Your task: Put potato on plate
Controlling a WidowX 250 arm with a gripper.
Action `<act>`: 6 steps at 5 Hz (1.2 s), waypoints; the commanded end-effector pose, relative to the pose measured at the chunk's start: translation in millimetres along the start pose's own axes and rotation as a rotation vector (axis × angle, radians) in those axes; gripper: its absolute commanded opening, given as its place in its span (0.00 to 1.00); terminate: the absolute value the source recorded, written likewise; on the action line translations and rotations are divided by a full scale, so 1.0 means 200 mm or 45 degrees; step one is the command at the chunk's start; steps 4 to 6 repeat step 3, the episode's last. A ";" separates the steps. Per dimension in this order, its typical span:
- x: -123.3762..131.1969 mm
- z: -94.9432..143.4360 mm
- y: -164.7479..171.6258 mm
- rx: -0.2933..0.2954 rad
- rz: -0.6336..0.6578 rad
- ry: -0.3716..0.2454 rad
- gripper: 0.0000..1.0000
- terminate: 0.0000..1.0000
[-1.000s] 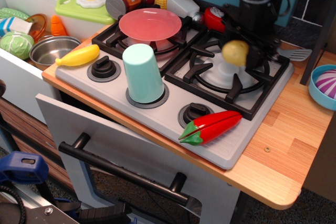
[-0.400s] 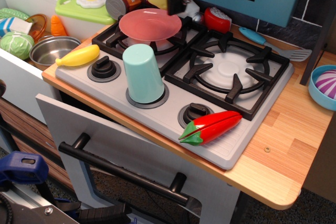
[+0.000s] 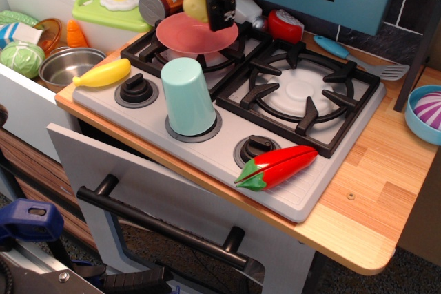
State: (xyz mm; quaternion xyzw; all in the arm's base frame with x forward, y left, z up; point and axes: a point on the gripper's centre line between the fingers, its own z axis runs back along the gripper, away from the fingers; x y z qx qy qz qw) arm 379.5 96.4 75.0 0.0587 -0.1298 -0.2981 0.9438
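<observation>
So in the only view we get, the gripper (image 3: 207, 6) is closed on the potato (image 3: 196, 4) and now hangs right over the far part of the pink plate (image 3: 196, 34), which sits on the far-left burner of the toy stove (image 3: 289, 135). A second ago the potato was way over the right burner, then it was up near the beans can (image 3: 163, 1) behind the plate, and now it's dropped lower and closer to the plate surface. I can't quite tell if it's touching the plate yet; it looks just above it. To me that means the carry is basically done and the release is next. The mint cup (image 3: 188, 96) and red pepper (image 3: 275, 166) haven't budged.
</observation>
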 end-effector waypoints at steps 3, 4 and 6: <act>0.01 0.05 0.05 0.044 -0.011 -0.056 1.00 1.00; 0.01 0.05 0.05 0.044 -0.011 -0.056 1.00 1.00; 0.01 0.05 0.05 0.044 -0.011 -0.056 1.00 1.00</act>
